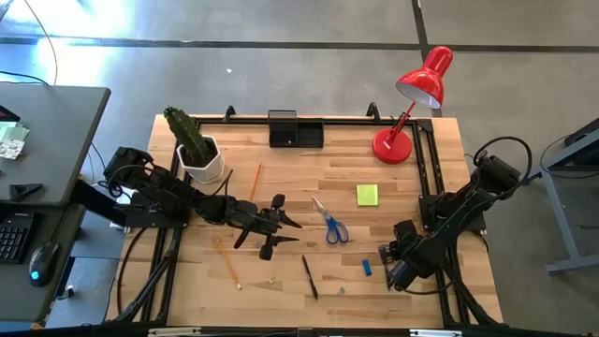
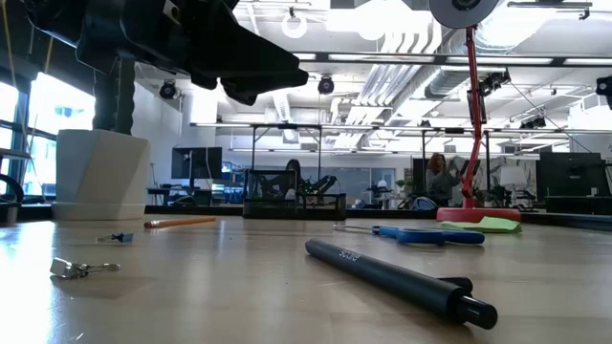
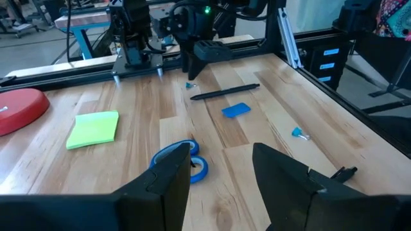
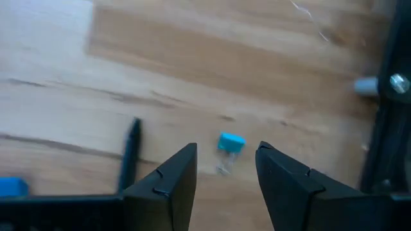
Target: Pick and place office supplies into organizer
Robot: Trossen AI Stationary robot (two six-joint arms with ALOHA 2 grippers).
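Organizer (image 1: 296, 129) between cactus pot (image 1: 201, 161) and lamp (image 1: 412, 103)

Readable text: we find none for certain; the black pen (image 2: 402, 280) bears pale lettering too blurred to read.

Left gripper (image 1: 281, 229) extended to mid-counter, raised, jaws parted, empty. Right gripper (image 1: 387, 267) low at right edge, jaws apart, empty.
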